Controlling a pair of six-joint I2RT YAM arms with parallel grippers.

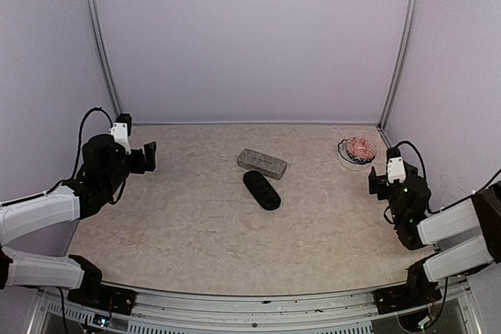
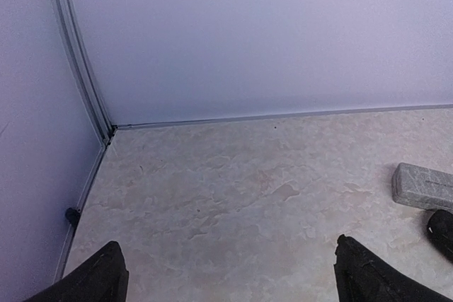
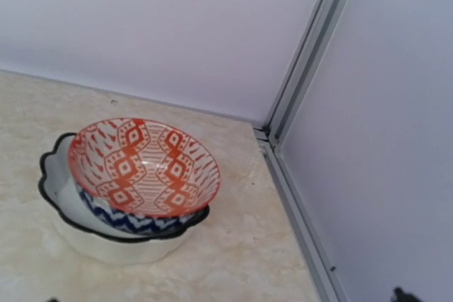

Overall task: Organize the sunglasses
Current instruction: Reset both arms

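Beige marbled worktop (image 1: 196, 224) carries two cases near its middle. One is a grey rectangular case (image 1: 262, 163), lying shut. One is a black oval case (image 1: 261, 190), also shut, set at an angle just in front of the grey one; whether the two touch cannot be told. No sunglasses show in any view, and what the shut cases hold cannot be told.

Three dishes sit nested in the far right corner. An orange-patterned bowl (image 3: 145, 165) is on top, a blue zigzag bowl (image 3: 120, 218) is under it, and a white scalloped dish with a black rim (image 3: 117, 249) is at the bottom.

Two arms flank the worktop. The left end effector (image 1: 149, 156) hangs over the left side, well apart from the cases, with its fingers (image 2: 95, 277) spread wide over bare surface. The right end effector (image 1: 377, 183) hovers near the stack of dishes. In the right wrist view only the tips of its fingers (image 3: 402, 293) show at the bottom edge, far apart and holding nothing. Nothing lies between either arm and the cases.
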